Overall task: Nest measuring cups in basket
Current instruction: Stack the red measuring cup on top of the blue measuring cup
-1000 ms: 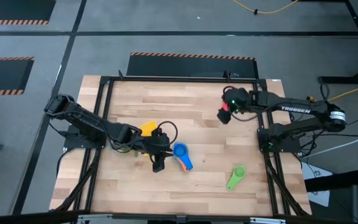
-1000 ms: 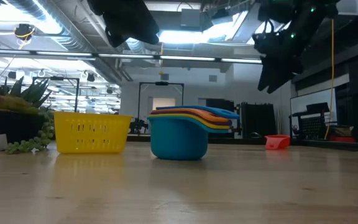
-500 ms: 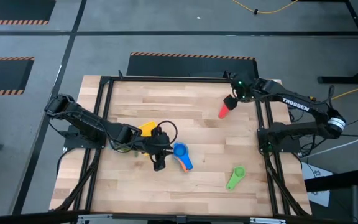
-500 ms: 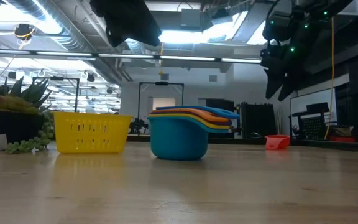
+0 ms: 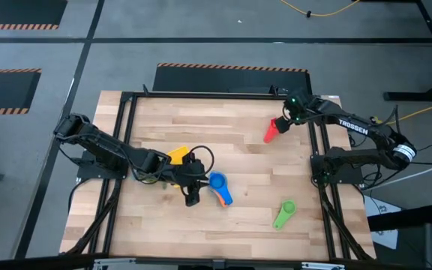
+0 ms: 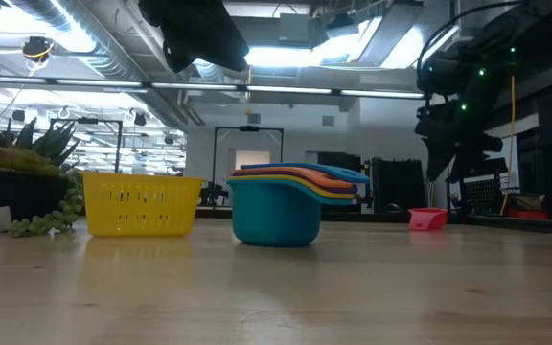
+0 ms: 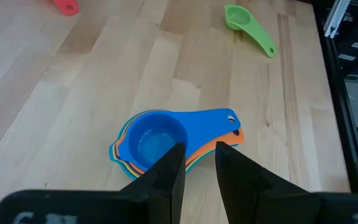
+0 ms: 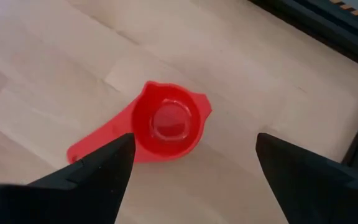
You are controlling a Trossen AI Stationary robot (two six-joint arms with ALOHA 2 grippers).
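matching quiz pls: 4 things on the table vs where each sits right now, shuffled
Things:
1. red cup
2. green cup
3. stacked cups
4. yellow basket

Places:
A. alone on the wood near the front right of the table
B. under the open right gripper at the far right
C. beside the plant, empty of cups
D. mid-table, just ahead of the left gripper

Pairs: 1-B, 2-A, 3-D, 4-C
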